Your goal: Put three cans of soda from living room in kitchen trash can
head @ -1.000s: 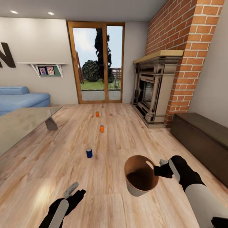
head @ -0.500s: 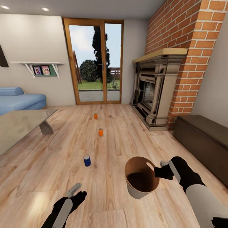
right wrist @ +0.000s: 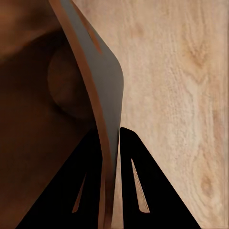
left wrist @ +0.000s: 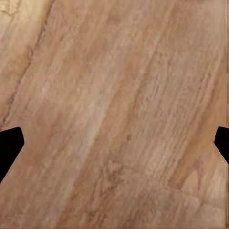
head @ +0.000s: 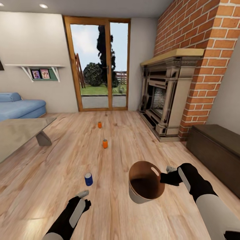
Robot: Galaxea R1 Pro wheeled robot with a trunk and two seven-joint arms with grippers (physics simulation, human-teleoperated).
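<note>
Three soda cans stand on the wood floor of the living room: a dark blue can [head: 88, 179] nearest me, an orange can [head: 105, 143] farther on, and a second orange can [head: 99, 125] beyond it. My right gripper [head: 162, 177] is shut on the rim of the trash can [head: 144, 184], a grey bin with a tan-brown inside, held above the floor. In the right wrist view the fingers [right wrist: 132, 191] pinch the bin's wall [right wrist: 102, 90]. My left gripper [head: 84, 193] hangs just short of the blue can, and its fingertips [left wrist: 10, 148] stand wide apart over bare planks.
A brick and carved-stone fireplace [head: 166, 96] stands at the right, with a dark low cabinet [head: 216, 146] beside it. Wood-framed glass doors [head: 98, 63] are straight ahead. A blue sofa [head: 20, 106] and a low table [head: 16, 135] lie at the left.
The camera has advanced, so the cans sit lower and closer in view. My left arm has reached forward toward the blue can. The bin stays in my right gripper.
</note>
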